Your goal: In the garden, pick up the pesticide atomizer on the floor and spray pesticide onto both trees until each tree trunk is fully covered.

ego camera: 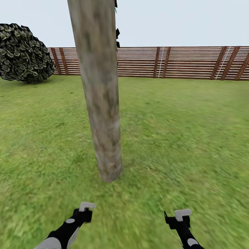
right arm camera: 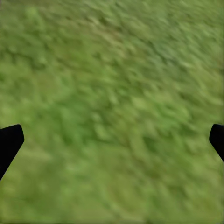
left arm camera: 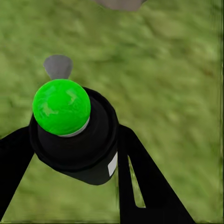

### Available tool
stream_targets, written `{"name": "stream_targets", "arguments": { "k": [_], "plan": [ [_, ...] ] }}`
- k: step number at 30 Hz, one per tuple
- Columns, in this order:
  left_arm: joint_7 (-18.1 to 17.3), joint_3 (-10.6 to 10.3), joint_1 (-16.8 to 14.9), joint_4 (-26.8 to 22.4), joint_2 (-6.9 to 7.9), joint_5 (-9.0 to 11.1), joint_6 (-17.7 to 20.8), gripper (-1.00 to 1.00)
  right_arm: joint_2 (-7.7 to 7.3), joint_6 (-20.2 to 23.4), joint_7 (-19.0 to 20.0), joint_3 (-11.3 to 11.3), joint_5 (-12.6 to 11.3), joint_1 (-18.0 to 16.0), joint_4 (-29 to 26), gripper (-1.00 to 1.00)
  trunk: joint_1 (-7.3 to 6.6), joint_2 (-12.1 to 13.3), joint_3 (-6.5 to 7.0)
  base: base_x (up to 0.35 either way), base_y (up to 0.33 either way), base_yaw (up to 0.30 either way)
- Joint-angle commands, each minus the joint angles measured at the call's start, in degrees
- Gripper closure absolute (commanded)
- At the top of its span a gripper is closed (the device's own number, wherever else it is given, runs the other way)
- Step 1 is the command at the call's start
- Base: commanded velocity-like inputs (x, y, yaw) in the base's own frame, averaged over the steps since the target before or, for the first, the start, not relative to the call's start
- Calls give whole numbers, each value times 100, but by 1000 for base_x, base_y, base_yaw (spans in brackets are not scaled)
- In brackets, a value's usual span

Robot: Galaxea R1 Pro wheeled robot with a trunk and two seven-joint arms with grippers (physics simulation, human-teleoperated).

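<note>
The tree trunk (ego camera: 100,103), mottled beige-grey and slightly leaning, rises from the lawn straight ahead of me. Its grey base (left arm camera: 119,3) shows at the edge of the left wrist view. My left gripper (ego camera: 84,212) hangs low just short of the trunk and a little to its left. It is shut on the pesticide atomizer (left arm camera: 77,144), a small black bottle that here has a bright green round top (left arm camera: 60,106). The black fingers (left arm camera: 144,182) press both sides of the bottle. My right gripper (ego camera: 178,219) is low on the right, open over bare grass (right arm camera: 112,112).
Green lawn (ego camera: 180,131) spreads all around the trunk. A brown slatted wooden fence (ego camera: 173,62) closes the far side. A dark leafy bush (ego camera: 22,53) sits at the far left by the fence.
</note>
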Motion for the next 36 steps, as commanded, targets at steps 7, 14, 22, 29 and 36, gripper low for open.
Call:
{"name": "stream_targets", "arguments": {
  "k": [7, 14, 22, 29, 36],
  "plan": [
    [-20, 61, -423, -546, -239, -8, 830, 100, -3, -13, -25, -40, 76, -5, 10, -100, -1, -2, -4, -24, 0, 0],
    [-11, 69, -421, -545, -242, -7, 820, 100, -5, -13, -24, -41, 74, -5, 9, -100, -1, -2, -4, 135, 0, 0],
    [-10, 70, -414, -539, -235, -8, 814, 100, -4, -13, -23, -41, 79, -5, 9, -100, -1, -2, -4, 281, 0, -167],
    [-78, 54, -436, -554, -332, -6, 813, 100, -6, -13, -32, -40, 76, -5, 10, -100, -1, -2, -4, 38, 0, -118],
    [-91, 81, -436, -560, -368, -11, 815, 100, -9, -13, -32, -40, 78, -5, 13, -100, -1, -2, -4, -5, 0, -2]
  ]
}}
